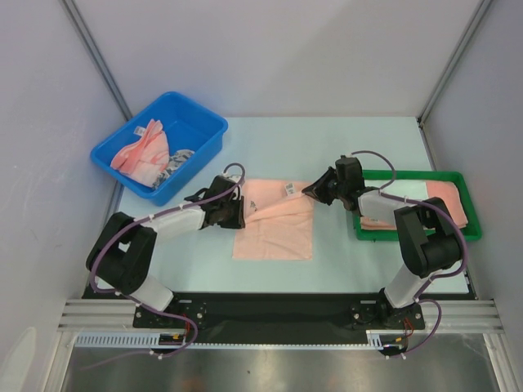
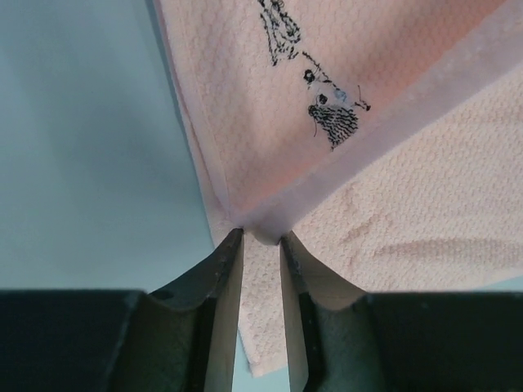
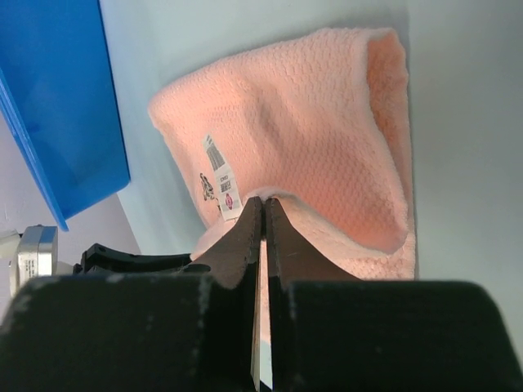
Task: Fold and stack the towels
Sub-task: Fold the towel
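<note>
While the salmon-pink towel lies spread on the table between the arms, the edge of its upper layer is lifted off the surface. The left gripper is closing on the left corner of that edge and the right gripper is clamped on its right end by the label. That held edge runs left to right, each arm at its own end. The lower layer stretches towards the bases, so the fold likely calls for both hands to carry the edge nearward together. The green tray is at the right.
</note>
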`<move>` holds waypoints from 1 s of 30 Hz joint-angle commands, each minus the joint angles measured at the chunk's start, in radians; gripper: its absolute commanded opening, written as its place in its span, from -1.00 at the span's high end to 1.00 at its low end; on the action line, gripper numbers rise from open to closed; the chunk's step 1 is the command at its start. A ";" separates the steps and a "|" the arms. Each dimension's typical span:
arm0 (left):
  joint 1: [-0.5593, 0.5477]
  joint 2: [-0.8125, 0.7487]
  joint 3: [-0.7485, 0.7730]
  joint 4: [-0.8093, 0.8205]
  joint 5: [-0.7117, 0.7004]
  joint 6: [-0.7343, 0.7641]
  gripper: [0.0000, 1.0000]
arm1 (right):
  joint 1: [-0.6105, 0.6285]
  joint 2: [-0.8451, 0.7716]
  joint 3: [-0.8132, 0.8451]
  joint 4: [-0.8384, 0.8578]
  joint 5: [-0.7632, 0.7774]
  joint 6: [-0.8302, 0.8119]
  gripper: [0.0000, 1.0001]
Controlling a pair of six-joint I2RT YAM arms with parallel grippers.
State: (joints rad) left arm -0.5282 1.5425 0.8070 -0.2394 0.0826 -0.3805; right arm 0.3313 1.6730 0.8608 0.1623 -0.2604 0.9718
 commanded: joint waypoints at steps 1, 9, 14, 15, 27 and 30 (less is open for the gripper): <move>-0.009 0.008 0.035 -0.006 -0.004 0.022 0.50 | -0.005 -0.021 0.037 0.033 0.003 -0.004 1.00; -0.009 0.002 0.099 -0.098 -0.069 0.048 0.99 | -0.005 -0.044 0.038 0.010 -0.031 -0.033 1.00; -0.009 -0.065 0.182 -0.227 -0.057 0.095 0.99 | -0.009 -0.131 0.046 -0.079 -0.039 -0.120 1.00; -0.009 -0.073 0.199 -0.257 -0.060 0.112 0.99 | -0.011 -0.148 0.047 -0.130 -0.039 -0.139 1.00; -0.065 -0.189 0.249 -0.509 -0.023 0.177 0.99 | 0.031 -0.482 -0.197 -0.308 -0.076 -0.202 1.00; -0.090 -0.199 0.166 -0.459 0.023 0.151 0.99 | 0.081 -0.555 -0.313 -0.258 -0.044 -0.182 1.00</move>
State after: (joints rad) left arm -0.5907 1.3735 1.0340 -0.6830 0.0616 -0.2272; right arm 0.3710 1.1610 0.6426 -0.1040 -0.3336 0.7856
